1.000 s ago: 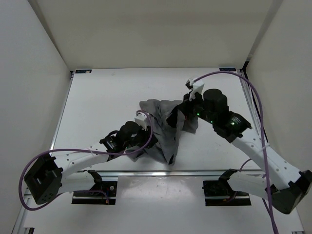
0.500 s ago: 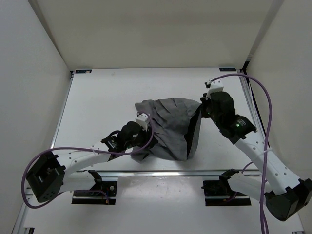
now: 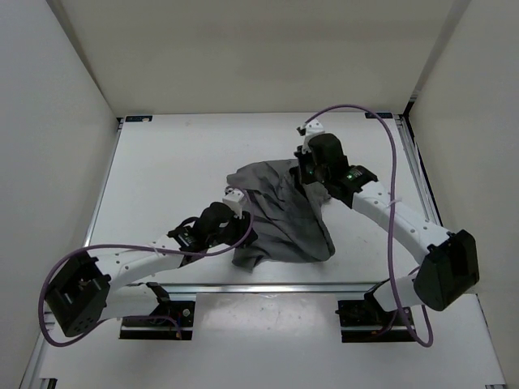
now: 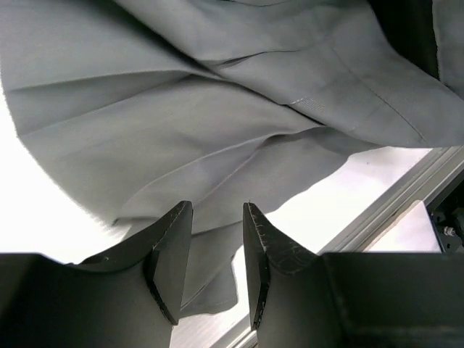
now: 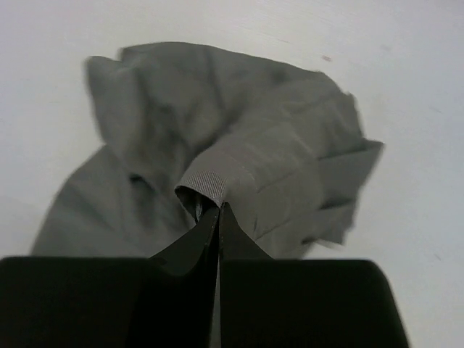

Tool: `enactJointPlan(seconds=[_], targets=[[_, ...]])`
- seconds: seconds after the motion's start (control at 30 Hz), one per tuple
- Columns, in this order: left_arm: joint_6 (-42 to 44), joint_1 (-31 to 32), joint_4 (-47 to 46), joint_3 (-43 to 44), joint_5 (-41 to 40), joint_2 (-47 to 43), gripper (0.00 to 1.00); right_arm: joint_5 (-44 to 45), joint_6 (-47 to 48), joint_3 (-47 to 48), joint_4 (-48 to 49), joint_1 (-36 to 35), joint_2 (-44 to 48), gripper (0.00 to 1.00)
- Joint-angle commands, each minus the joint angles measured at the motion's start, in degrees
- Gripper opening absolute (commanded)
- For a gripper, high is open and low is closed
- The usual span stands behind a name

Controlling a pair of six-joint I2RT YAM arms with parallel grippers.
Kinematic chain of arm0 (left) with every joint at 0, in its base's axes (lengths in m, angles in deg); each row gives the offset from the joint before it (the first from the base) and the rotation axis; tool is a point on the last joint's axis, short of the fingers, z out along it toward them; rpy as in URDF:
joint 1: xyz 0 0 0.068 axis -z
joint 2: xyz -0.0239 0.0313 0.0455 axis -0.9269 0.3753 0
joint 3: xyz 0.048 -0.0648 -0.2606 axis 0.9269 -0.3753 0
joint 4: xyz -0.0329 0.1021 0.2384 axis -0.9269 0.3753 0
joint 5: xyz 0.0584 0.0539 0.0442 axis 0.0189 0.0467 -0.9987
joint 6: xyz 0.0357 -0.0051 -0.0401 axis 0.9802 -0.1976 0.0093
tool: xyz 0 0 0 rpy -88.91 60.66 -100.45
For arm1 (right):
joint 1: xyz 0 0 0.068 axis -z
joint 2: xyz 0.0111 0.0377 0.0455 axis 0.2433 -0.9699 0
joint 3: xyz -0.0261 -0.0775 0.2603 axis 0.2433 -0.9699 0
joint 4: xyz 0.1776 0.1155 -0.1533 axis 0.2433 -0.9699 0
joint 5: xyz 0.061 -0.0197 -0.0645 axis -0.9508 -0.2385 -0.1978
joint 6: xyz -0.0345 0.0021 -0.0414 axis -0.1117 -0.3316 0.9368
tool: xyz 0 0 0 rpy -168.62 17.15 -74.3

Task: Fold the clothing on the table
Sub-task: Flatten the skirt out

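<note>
The clothing point(image 3: 280, 215) is a grey pleated garment, bunched in the middle of the white table point(image 3: 162, 162). My right gripper point(image 3: 310, 172) is at its far edge, shut on a ribbed band of the clothing point(image 5: 275, 145) that folds over my right gripper's point(image 5: 219, 208) tips. My left gripper point(image 3: 246, 230) sits low at the clothing's near-left edge. In the left wrist view my left gripper point(image 4: 216, 212) is open, with a fold of the clothing point(image 4: 217, 109) showing in the gap beyond its fingers, apart from both pads.
The silver front rail point(image 3: 284, 285) runs just in front of the clothing's near hem and shows in the left wrist view as the front rail point(image 4: 406, 196). Purple cables point(image 3: 381, 121) loop over both arms. White walls close in the table on three sides.
My right gripper swung out to the right with the clothing's edge, then back toward the far middle, and the garment now lies more bunched. My left gripper's fingers have narrowed a little.
</note>
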Motion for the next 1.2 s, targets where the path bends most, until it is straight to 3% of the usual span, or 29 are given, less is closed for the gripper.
enactJointPlan(seconds=[0.0, 0.13, 0.27, 0.33, 0.47, 0.5, 0.57, 0.6, 0.63, 0.67, 0.73, 0.9, 0.97, 1.1, 1.17], targets=[[-0.1, -1.4, 1.7, -1.9, 0.1, -4.0, 0.45, -13.5, 1.6, 3.8, 14.9, -2.3, 3.0, 0.0], [-0.7, -2.9, 1.7, -3.2, 0.4, -6.0, 0.44, -13.2, 3.0, 1.4, 24.8, -4.1, 10.7, 0.0], [-0.7, -3.1, 1.7, -2.7, 0.2, -5.7, 0.44, -8.7, 1.3, -5.3, 30.3, -0.5, 20.5, 0.0], [-0.8, -1.6, 1.6, -2.0, -0.1, -4.6, 0.44, -4.9, 0.0, -9.0, 28.9, 3.1, 23.7, 0.0], [-1.0, -0.5, 1.0, -1.4, 0.0, -2.5, 0.44, -1.5, -5.7, -17.3, 16.7, 14.9, 29.7, 0.0], [-1.2, -0.5, 1.2, -1.3, 0.3, -2.4, 0.44, -0.7, -7.7, -19.3, 11.8, 17.1, 30.8, 0.04], [-1.0, -0.1, 1.0, -1.1, 0.2, -1.1, 0.44, -0.1, -9.0, -21.4, 4.4, 25.1, 33.6, 0.26], [-0.6, 0.2, 0.7, -0.6, 0.9, -0.6, 0.43, 0.5, -9.5, -21.7, 0.5, 27.7, 34.1, 0.29], [-0.6, 0.4, 0.8, -0.6, 0.7, -0.2, 0.44, 2.8, -9.3, -21.8, -2.1, 28.8, 35.7, 0.39], [-0.8, 0.9, 0.7, 0.1, 0.6, 0.6, 0.44, 4.3, -8.9, -21.3, -2.9, 28.8, 37.2, 0.48], [-0.3, 1.5, 1.2, 1.7, 0.9, 2.6, 0.44, 9.9, -7.3, -20.4, -3.6, 26.6, 39.3, 0.55], [-0.6, 4.7, -1.5, 4.3, 1.6, 9.1, 0.44, 14.1, -4.0, -16.9, -3.4, 16.5, 37.1, 0.67], [-1.1, 5.7, -2.1, 5.4, 1.6, 11.1, 0.44, 13.0, -3.8, -16.7, -4.2, 15.3, 32.1, 0.67], [-1.3, 6.7, -1.9, 6.2, -0.1, 15.7, 0.42, 2.6, -6.4, -18.1, -3.2, 18.7, 26.8, 0.67], [-1.9, 7.2, -0.5, 6.6, -2.4, 17.7, 0.34, -0.8, -7.3, -20.2, -1.7, 19.4, 27.4, 0.66]])
